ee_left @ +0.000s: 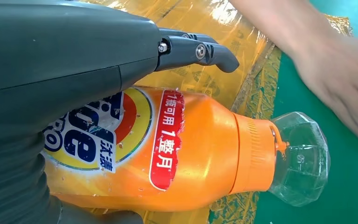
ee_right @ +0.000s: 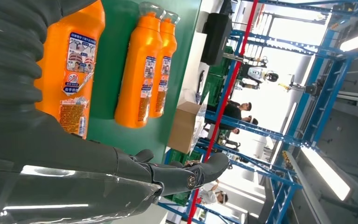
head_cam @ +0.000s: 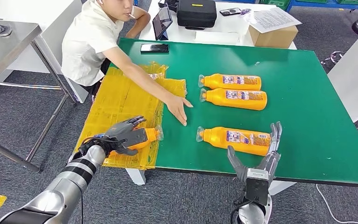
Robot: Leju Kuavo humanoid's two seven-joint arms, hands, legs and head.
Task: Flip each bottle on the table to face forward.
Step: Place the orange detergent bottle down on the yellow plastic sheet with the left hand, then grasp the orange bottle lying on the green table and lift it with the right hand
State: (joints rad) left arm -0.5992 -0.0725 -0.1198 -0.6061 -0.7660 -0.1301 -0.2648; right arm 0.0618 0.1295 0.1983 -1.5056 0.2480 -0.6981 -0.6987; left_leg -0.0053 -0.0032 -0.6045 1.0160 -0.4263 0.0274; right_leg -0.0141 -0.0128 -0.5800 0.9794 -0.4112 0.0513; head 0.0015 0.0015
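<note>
While the left robot hand [head_cam: 125, 136] is open around an orange bottle [head_cam: 145, 137] over the yellow sheet [head_cam: 121, 100] at the 9 o'clock edge of the green surface [head_cam: 307, 116], the front label of that bottle is seen in the left wrist view [ee_left: 168, 144], so this one is judged to be already turned face-up or nearly so. Its long axis is laid from 9 to 3 o'clock, with the clear cap [ee_left: 300, 158] pointing toward 3 o'clock, at the seam between sheet and surface.

The right robot hand [head_cam: 261, 156] is held spread with nothing in it, its fingers raised well clear of the base end of the near bottle [head_cam: 235, 139]. That bottle lies at about 11 o'clock from the right robot hand, long axis running 9 to 3 o'clock, cap toward 9 o'clock, with what looks like the small-print back label uppermost. Two more bottles [head_cam: 233, 91] are laid parallel farther away at 12 o'clock, close together, caps toward 9 o'clock.

The right arm is clearly the nearer one to the near bottle, and a roll about its long axis is judged to be what the coming move needs. A person's hand [head_cam: 177, 106] is reaching over the surface between the two robot hands.
</note>
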